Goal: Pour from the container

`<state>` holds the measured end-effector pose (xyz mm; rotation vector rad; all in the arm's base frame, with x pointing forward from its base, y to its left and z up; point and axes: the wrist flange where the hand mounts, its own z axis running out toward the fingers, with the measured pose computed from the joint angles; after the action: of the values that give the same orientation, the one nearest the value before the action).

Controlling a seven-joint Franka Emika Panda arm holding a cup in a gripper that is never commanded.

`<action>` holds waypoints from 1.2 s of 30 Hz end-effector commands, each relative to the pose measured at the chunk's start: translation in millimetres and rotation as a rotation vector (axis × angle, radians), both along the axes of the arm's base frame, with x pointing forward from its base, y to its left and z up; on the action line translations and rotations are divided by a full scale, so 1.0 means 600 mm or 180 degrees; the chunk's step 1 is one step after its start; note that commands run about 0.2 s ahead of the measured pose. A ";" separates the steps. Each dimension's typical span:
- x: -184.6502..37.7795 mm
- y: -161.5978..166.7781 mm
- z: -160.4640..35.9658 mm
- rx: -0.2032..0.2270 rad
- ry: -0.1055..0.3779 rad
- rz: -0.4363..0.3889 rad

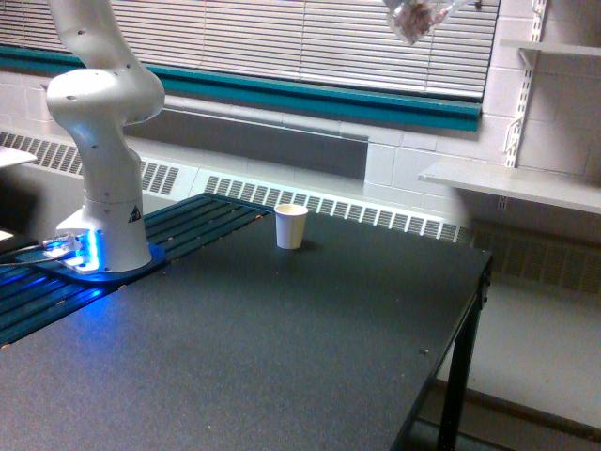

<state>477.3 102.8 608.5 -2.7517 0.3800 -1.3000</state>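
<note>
The container is a small clear cup with reddish-brown bits inside. It hangs tilted in the air at the very top of the exterior view, right of centre and in front of the window blinds. Whatever holds it is cut off by the top edge, so my gripper itself does not show. The white arm's base and shoulder stand at the exterior view's left. A white paper cup stands upright on the black table, well below the container and to its left.
The arm's base glows blue on a dark slatted platform at the left. The table's right edge drops to the floor. White wall shelves sit at the right, and a radiator grille runs behind the table.
</note>
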 end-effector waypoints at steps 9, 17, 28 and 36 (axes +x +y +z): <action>-0.091 0.139 -0.034 -0.0266 -0.0047 0.0521; -0.147 0.156 -0.082 -0.0321 0.0021 0.0630; -0.217 0.168 -0.142 -0.0481 0.0113 0.0757; -0.245 0.169 -0.177 -0.0581 0.0208 0.0820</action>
<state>339.0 201.5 511.3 -2.8636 -0.0876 -1.2550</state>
